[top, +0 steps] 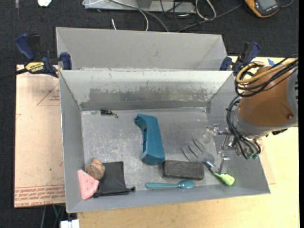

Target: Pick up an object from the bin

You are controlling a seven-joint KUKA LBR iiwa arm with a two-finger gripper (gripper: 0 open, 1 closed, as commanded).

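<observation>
Gripper, its claw's state impossible to tell, hangs just above a small green piece in the bin's front right corner; best centred over it, clear of the wall.

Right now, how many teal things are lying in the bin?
2. A large teal handle-shaped piece lies near the middle; a thin teal spoon lies along the bottom edge, beside the dark grey block. The arm may hide more.

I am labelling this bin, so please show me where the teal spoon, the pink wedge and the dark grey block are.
teal spoon (165, 186), camera view, middle of its handle.
pink wedge (87, 185), camera view, centre of its face.
dark grey block (183, 170), camera view, middle of its top.
</observation>
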